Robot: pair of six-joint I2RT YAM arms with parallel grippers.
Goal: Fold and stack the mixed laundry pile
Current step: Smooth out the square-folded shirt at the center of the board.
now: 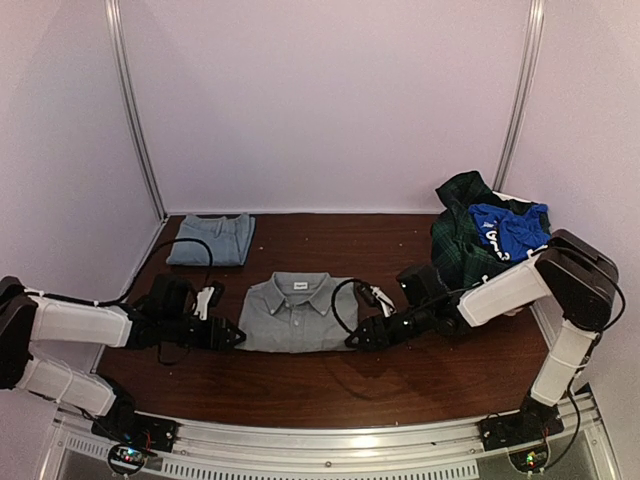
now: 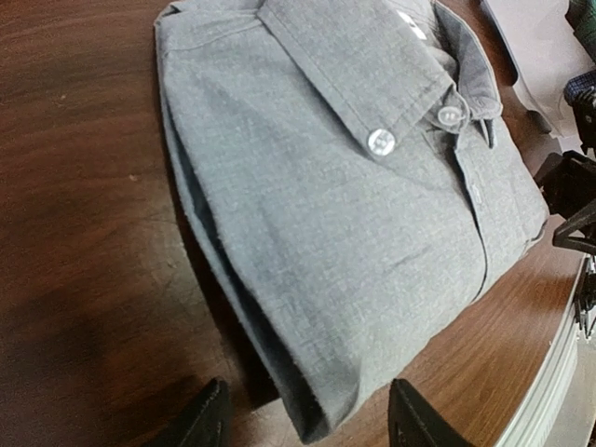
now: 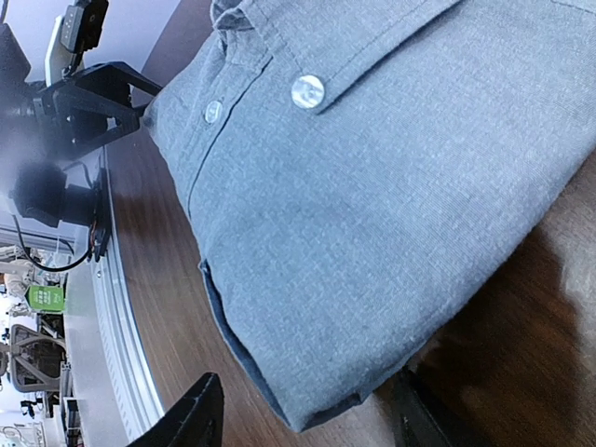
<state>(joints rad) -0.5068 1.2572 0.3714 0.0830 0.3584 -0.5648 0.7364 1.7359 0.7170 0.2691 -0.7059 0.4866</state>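
Light was soft & even from above, w/ faint sheen on the table (image 1: 330, 390). Wrist pic: dark shadow lay just left of the left gripper (image 2: 307, 419), edges bent.

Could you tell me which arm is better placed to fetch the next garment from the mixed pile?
Right, probably. The mixed laundry pile sits at the back right, and the right gripper is open beside the folded grey shirt. The left gripper, also open, lies beside the shirt's left edge, farther away.
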